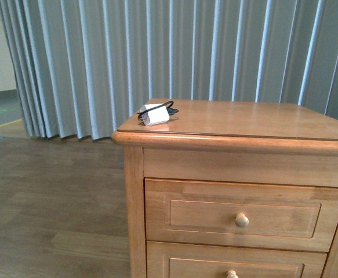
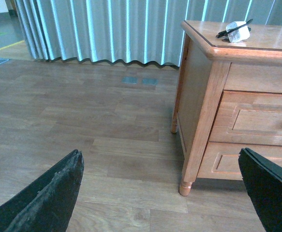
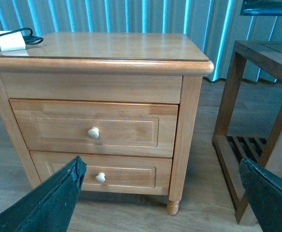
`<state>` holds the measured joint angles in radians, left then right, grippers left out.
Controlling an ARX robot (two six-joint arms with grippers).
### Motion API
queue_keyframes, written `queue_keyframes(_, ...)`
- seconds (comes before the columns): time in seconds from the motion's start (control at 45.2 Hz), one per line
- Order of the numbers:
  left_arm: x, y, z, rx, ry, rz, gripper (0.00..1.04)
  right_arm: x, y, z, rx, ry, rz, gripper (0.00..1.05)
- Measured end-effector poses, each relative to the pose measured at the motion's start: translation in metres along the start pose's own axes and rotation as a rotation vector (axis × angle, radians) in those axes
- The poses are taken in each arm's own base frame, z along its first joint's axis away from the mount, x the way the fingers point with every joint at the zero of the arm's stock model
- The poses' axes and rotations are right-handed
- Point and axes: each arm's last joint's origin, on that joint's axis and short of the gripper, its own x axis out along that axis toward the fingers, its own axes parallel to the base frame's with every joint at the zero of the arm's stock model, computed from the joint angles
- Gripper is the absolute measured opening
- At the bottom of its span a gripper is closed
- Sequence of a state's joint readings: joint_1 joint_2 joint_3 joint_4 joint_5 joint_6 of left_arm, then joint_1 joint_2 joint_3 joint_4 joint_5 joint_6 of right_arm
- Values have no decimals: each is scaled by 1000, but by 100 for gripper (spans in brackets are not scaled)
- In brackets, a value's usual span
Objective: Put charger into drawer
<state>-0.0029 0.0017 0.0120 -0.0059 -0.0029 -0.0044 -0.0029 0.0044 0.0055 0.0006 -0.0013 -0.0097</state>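
Left gripper hangs over the plank floor, dark fingers spread wide, nothing between them. Well apart from it, up on the honey-wood table, sits the charger: a boxy white plug with thin black cable looped behind, near the top's left edge. Below, the drawer is closed, with a recessed panel and a round pale knob. Right gripper faces the table's front, equally splayed and empty, also well away from the charger.

All three views toward nightstand
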Motion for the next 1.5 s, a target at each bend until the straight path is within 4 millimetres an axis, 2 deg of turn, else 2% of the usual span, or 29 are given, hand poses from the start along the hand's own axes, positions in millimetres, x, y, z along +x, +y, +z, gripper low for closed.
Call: queue_keyframes(1.503, 0, 0, 0, 0, 0, 0, 99, 0, 0, 0, 0, 0, 0, 96)
